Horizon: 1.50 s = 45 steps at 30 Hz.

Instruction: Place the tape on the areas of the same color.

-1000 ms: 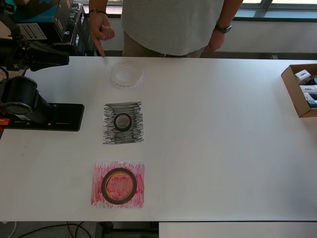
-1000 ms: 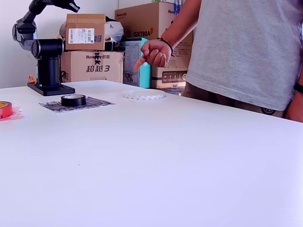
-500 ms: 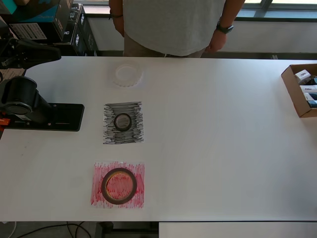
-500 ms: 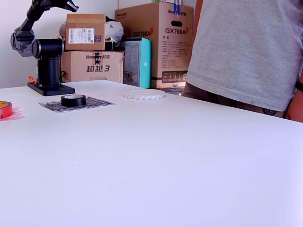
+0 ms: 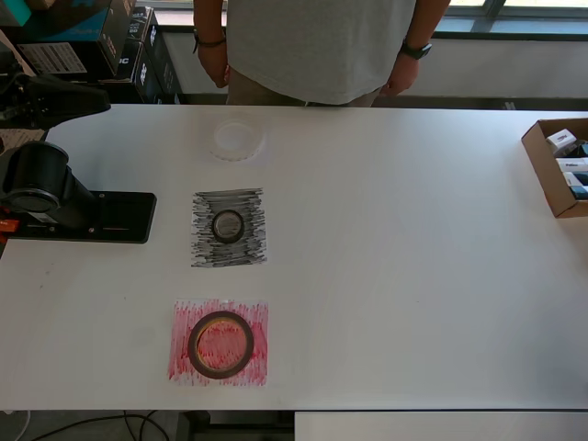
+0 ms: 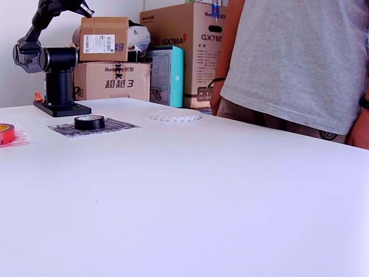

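On the white surface (image 5: 413, 276), the small black tape roll (image 5: 228, 225) sits in the middle of the black scribbled patch (image 5: 229, 228), the red-sided roll (image 5: 220, 344) sits on the red scribbled patch (image 5: 219, 342), and the white ring (image 5: 237, 140) lies on bare surface near the far edge. The end effector (image 5: 87, 99) hangs raised at the overhead view's left, above the arm's black base (image 5: 83, 216), well apart from all three rolls; whether it is open I cannot tell, and it holds nothing visible. A person in a grey shirt (image 5: 322, 46) stands behind the far edge, with cardboard boxes (image 6: 106, 55) stacked behind the arm.
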Tool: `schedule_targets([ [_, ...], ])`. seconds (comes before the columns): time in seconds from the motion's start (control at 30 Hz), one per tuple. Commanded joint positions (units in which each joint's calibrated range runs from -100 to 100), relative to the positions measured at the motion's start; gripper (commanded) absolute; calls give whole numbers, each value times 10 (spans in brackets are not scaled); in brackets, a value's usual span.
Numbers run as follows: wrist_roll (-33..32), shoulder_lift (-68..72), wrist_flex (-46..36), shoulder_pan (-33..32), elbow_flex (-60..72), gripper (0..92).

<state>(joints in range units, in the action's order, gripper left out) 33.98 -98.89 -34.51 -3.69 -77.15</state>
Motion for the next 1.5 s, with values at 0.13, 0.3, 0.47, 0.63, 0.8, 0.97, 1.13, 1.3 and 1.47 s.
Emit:
schedule_targets([
  [0.13, 1, -4, 153, -3, -46, 0],
  [0.3, 2, -4, 238, -3, -96, 0],
  [0.47, 2, -4, 290, -11, -129, 0],
  [0.63, 2, -4, 297, -11, -149, 0],
  [0.8, 24, -4, 297, -11, -169, 0],
  [0.97, 51, -4, 346, -11, -216, 0],
  [1.13, 47, -4, 368, -17, -224, 0],
  [1.3, 47, -4, 368, -19, -224, 0],
  [1.47, 51, -4, 369, -19, -224, 0],
])
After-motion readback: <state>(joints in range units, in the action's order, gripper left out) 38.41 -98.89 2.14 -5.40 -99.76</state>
